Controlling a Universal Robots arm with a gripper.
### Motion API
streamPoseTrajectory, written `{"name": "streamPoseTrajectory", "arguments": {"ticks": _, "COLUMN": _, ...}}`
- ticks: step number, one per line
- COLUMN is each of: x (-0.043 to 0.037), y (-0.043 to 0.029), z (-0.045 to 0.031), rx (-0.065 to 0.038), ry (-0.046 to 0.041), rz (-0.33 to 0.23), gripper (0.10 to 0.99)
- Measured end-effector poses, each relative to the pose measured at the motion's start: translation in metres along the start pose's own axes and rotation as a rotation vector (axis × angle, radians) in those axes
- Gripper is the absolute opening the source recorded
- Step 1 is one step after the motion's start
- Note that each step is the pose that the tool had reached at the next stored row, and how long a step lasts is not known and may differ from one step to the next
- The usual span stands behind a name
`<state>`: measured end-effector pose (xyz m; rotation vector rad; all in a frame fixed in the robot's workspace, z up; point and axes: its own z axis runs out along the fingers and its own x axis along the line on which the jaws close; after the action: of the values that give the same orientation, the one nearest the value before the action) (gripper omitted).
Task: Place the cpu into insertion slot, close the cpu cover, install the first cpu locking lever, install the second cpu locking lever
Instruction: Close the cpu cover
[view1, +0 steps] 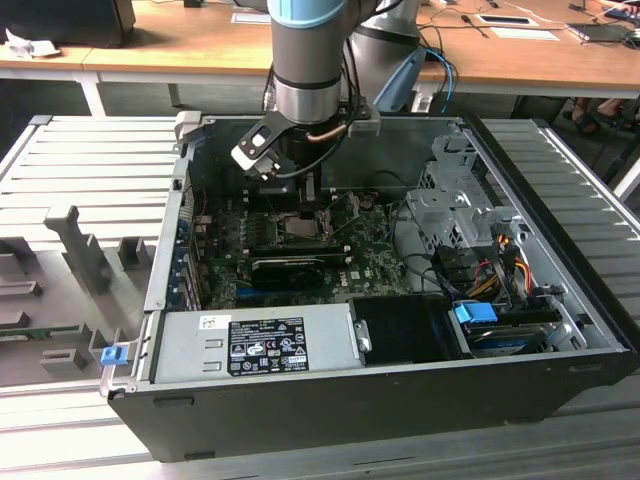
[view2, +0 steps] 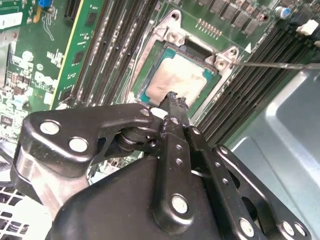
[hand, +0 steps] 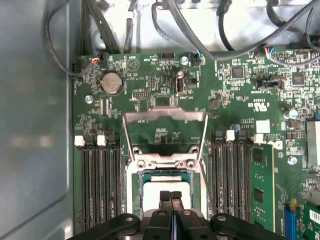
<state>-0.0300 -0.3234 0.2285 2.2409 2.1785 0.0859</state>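
The cpu (hand: 165, 186), a square chip with a dull silver face, lies inside the insertion slot (hand: 132, 192) on the green motherboard, as both wrist views show. The cpu cover (hand: 165, 116), a thin metal frame with a square window, stands swung open on its hinge at one side of the slot. My gripper (hand: 171, 196) is shut, empty, with its black fingertips (view2: 172, 98) together directly over the near edge of the cpu (view2: 182, 75). A thin locking lever (view2: 270, 65) sticks out sideways from the slot's corner. In the exterior view my gripper (view1: 300, 195) hangs low inside the open computer case.
Rows of black memory slots (hand: 97, 185) flank the slot on both sides. A black graphics card (view1: 290, 268) lies in front of the socket, a grey power supply (view1: 255, 340) at the case front, and a metal drive cage (view1: 450, 210) with cables on the exterior view's right.
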Motion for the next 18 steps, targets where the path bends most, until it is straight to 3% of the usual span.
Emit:
{"name": "streamPoseTrajectory", "arguments": {"ticks": 4, "x": -0.0002, "y": 0.0013, "z": -0.0024, "rx": 0.001, "ry": 0.0013, "rz": 0.0, "gripper": 0.106}}
{"name": "streamPoseTrajectory", "arguments": {"ticks": 6, "x": 0.0003, "y": 0.002, "z": -0.0174, "rx": 0.001, "ry": 0.0015, "rz": 0.0, "gripper": 0.106}}
{"name": "streamPoseTrajectory", "arguments": {"ticks": 10, "x": 0.0009, "y": 0.003, "z": -0.0379, "rx": 0.001, "ry": 0.0019, "rz": 0.0, "gripper": 0.106}}
{"name": "streamPoseTrajectory", "arguments": {"ticks": 11, "x": 0.0011, "y": 0.0035, "z": -0.0468, "rx": 0.001, "ry": 0.0034, "rz": 0.0, "gripper": 0.106}}
{"name": "streamPoseTrajectory", "arguments": {"ticks": 12, "x": 0.0012, "y": 0.0039, "z": -0.0498, "rx": 0.001, "ry": 0.0064, "rz": 0.0, "gripper": 0.106}}
{"name": "streamPoseTrajectory", "arguments": {"ticks": 18, "x": 0.0014, "y": 0.011, "z": -0.0496, "rx": 0.002, "ry": 0.0073, "rz": 0.0, "gripper": 0.106}}
